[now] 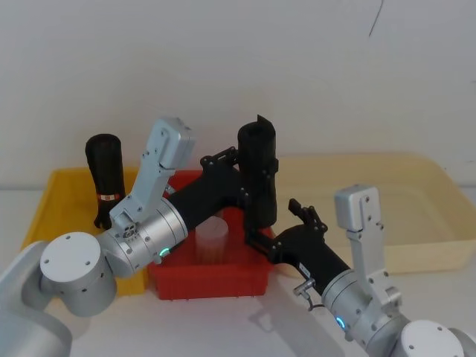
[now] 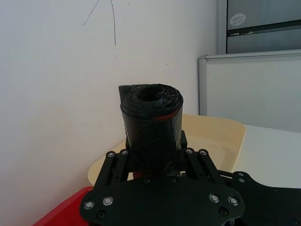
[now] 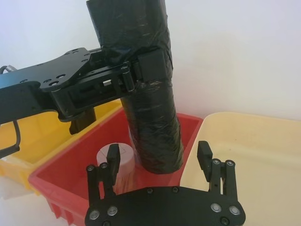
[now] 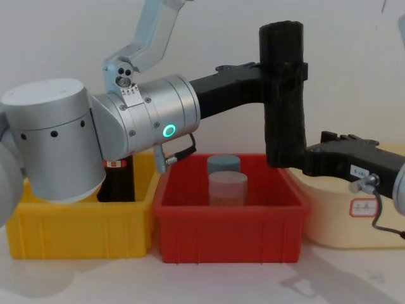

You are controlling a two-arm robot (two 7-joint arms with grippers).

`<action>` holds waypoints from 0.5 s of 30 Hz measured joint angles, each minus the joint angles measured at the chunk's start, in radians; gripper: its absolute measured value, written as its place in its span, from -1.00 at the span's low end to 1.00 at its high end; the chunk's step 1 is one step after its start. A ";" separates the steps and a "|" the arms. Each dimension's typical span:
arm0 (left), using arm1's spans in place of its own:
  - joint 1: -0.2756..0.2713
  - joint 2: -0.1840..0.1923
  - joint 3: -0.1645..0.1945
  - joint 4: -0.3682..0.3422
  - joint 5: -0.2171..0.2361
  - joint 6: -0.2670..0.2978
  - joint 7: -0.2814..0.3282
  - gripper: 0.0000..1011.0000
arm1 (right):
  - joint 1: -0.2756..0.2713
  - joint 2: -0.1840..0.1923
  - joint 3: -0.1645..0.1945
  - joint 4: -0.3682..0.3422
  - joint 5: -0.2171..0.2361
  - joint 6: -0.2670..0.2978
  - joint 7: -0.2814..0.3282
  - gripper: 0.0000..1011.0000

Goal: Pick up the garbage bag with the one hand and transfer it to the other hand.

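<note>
The handover looks to be at its midpoint. The left claw (image 4: 271, 71) is clenched around the upper part of the garbage bag (image 4: 283, 101), holding the roll upright above the red bin (image 4: 228, 212). The right claw (image 3: 160, 155) is spread wide, with a prong on each side of the roll's lower end, apparently not touching it. The next move calls for the right claw to close firmly on the roll before the left lets go; an early release would likely drop it onto the cups (image 4: 226, 185) in the bin
</note>
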 joint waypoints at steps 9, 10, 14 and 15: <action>0.000 0.000 0.000 0.000 0.000 0.000 0.000 -0.08 | 0.004 -0.005 0.008 0.006 -0.005 0.000 0.010 0.98; 0.000 0.000 0.000 0.000 0.000 0.000 0.000 -0.08 | 0.004 -0.006 0.009 0.006 -0.006 -0.001 0.012 0.98; 0.000 0.000 0.000 0.000 0.000 0.000 0.000 -0.08 | 0.005 -0.007 0.012 0.008 -0.008 -0.002 0.016 0.98; 0.000 0.000 0.000 0.000 0.000 0.000 0.000 -0.08 | 0.005 -0.008 0.012 0.008 -0.009 -0.002 0.017 0.98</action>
